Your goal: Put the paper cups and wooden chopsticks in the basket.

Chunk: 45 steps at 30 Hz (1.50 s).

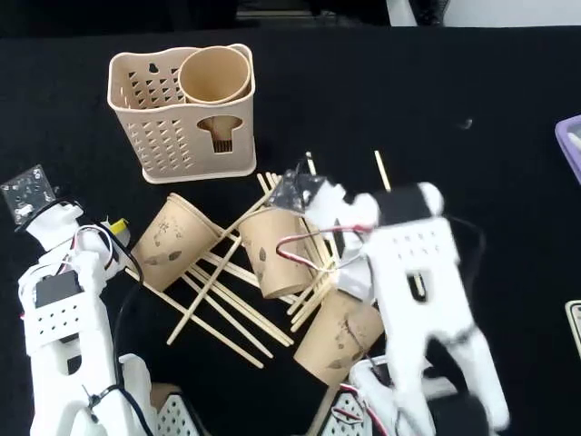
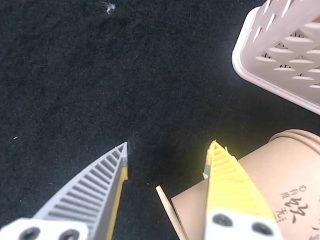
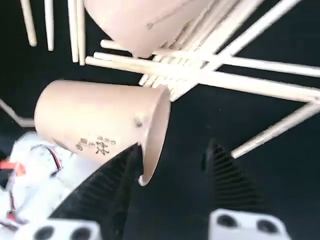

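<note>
From above, the black tabletop (image 1: 436, 82) carries the basket (image 1: 182, 113) upright toward its far left corner. An upright cup (image 1: 215, 74) stands in it, mouth up, in the compartment farther from the left edge.

Three more cups lie on their sides mid-tabletop. The left cup (image 1: 168, 241) runs on a diagonal, mouth toward the far right. The middle cup (image 1: 268, 252) points its mouth at the far edge. The third cup (image 1: 334, 338) lies slanted nearer the near edge, partly under an arm, and I can't say which end is its mouth.

The chopsticks (image 1: 231, 304) fan out crisscross between and under the cups. Most slant from far left to near right, and one stray chopstick (image 1: 383, 171) lies apart beyond them. A purple object (image 1: 569, 145) sits at the right edge.

The left end effector (image 1: 116, 232) sits just beside the left cup's base. The right end effector (image 1: 295, 193) hangs to the right of the middle cup.

Left wrist view: the left end effector (image 2: 169, 145) is spread wide and holds nothing. The left cup (image 2: 285, 185) sits by its yellow finger, and the basket (image 2: 280, 55) is beyond.

Right wrist view: the right end effector (image 3: 174, 146) is also parted and empty. A cup (image 3: 95, 120) lies on its side with its rim at one black fingertip; I can't tell whether they touch. Chopsticks (image 3: 235, 62) cross behind it.
</note>
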Each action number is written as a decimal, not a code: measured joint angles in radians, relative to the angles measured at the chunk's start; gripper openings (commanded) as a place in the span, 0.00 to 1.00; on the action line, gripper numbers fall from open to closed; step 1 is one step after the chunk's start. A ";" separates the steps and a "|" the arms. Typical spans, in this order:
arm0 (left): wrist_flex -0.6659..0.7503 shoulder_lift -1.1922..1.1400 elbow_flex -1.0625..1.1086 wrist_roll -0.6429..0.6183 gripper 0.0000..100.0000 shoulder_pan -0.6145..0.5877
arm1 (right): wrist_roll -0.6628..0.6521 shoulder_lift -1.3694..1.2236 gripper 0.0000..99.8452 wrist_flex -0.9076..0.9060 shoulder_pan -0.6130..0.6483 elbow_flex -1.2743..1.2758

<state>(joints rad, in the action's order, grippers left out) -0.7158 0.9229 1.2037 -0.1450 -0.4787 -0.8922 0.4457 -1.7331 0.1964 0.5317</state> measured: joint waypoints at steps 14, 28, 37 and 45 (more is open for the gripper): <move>0.000 0.000 0.000 0.000 0.25 0.000 | -0.164 -0.178 0.01 0.000 -0.002 0.057; 0.000 0.000 0.000 0.000 0.25 0.000 | -0.233 -0.017 0.01 -0.002 -0.064 0.032; 0.000 0.000 0.000 0.000 0.25 0.002 | -0.233 0.227 0.01 -0.002 -0.087 -0.052; 0.000 0.000 0.000 0.000 0.25 0.002 | -0.308 0.264 0.01 0.003 -0.258 -0.164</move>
<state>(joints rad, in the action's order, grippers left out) -0.7158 0.9229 1.2037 -0.1450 -0.4772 -1.2006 0.7096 -1.7300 -0.0614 0.3675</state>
